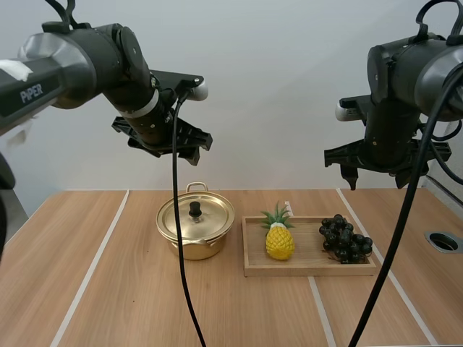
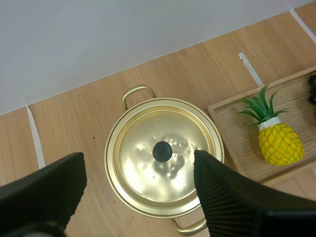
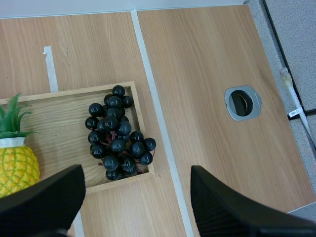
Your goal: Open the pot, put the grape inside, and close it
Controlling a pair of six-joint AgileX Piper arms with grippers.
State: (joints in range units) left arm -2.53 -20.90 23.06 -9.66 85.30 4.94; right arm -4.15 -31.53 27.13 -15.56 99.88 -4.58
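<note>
Left wrist view: my left fingers spread above the lidded pot; right fingers spread too (over the grapes).

The pot and its lid are polished golden metal, mirror-glossy — the tray is pale, matt wood, the tabletop smooth wood grain, the grapes shiny black.

**Three cameras, one counter**

The high camera sits behind the arms and looks forward and down across the whole counter from well back. A camera on the left end effector stares down at an angle at the pot beneath it. Another on the right end effector looks down on the grapes. Both wrist views catch the pineapple between the two.
</note>
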